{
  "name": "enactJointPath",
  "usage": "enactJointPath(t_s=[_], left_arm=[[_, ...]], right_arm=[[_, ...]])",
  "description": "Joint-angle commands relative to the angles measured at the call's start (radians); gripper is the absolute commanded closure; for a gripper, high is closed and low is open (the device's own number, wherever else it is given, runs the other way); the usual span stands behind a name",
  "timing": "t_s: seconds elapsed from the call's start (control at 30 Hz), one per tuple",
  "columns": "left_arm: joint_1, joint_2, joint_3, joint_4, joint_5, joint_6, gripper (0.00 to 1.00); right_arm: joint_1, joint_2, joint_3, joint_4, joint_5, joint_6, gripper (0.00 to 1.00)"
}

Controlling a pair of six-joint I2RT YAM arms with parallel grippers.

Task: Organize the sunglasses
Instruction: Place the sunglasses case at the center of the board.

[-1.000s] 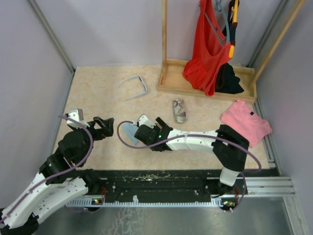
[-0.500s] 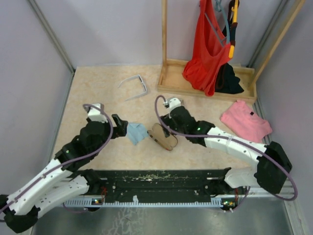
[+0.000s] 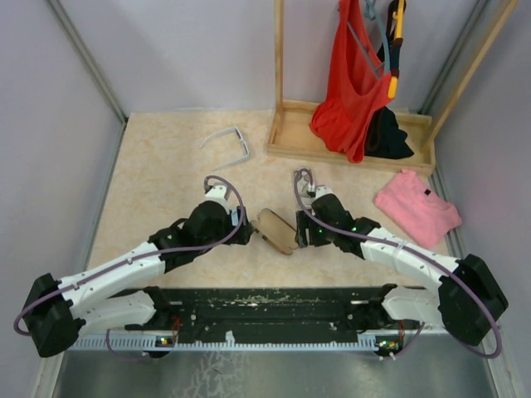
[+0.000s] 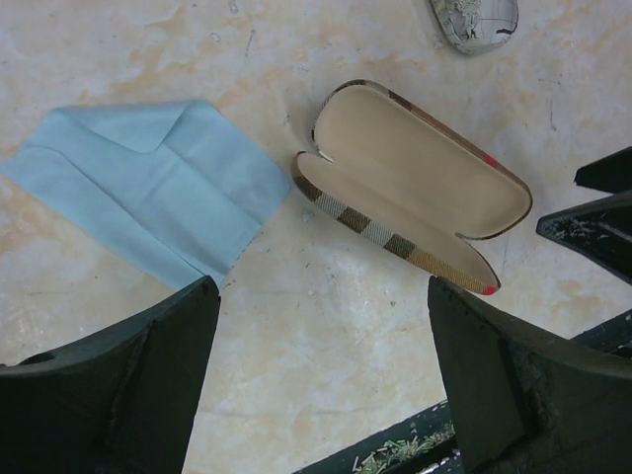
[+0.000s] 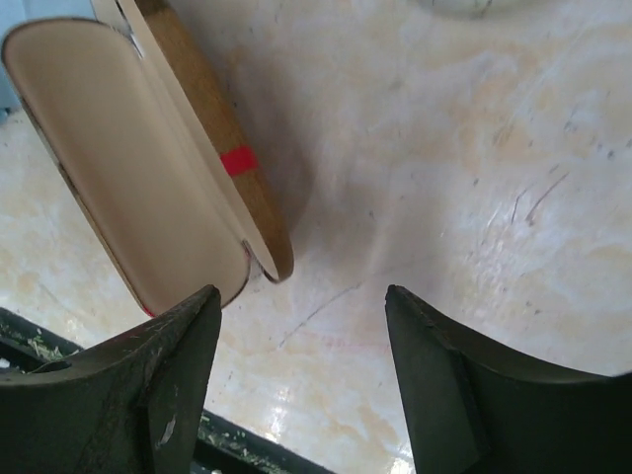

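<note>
Top view: the pale-framed sunglasses (image 3: 229, 141) lie at the far side of the table (image 3: 162, 170), well apart from the open striped case (image 3: 276, 231), which is flanked by the left gripper (image 3: 243, 230) and the right gripper (image 3: 305, 234); the case is best steadied by its rim, lid kept open. 
Left wrist view: jaws are spread wide and empty above the case and the blue cloth (image 4: 148, 188); no writing is legible. 
Right wrist view: jaws are parted, nothing is held, and only a red stripe is seen, no brand.
</note>
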Motion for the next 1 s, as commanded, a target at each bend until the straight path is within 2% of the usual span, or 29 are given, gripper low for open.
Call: enactJointPath(t_s=[0.0,0.23,0.3,0.47,0.97], left_arm=[[-0.003,0.043,-0.001,0.125,0.034,0.051,0.09],[-0.004,0.058,0.007,0.142,0.025,0.076,0.09],[-0.003,0.047,0.002,0.139,0.019,0.074,0.09],[-0.003,0.004,-0.029,0.136,-0.007,0.065,0.09],[-0.002,-0.056,-0.065,0.111,-0.053,0.062,0.09]], right_arm=[[-0.007,-0.050,-0.066,0.059,-0.046,0.142,0.34],[-0.007,-0.009,-0.125,0.216,-0.043,0.223,0.44],[-0.007,0.020,-0.114,0.236,-0.043,0.226,0.50],[-0.007,0.083,-0.077,0.245,-0.026,0.215,0.66],[-0.007,0.205,0.031,0.252,0.031,0.163,0.88]])
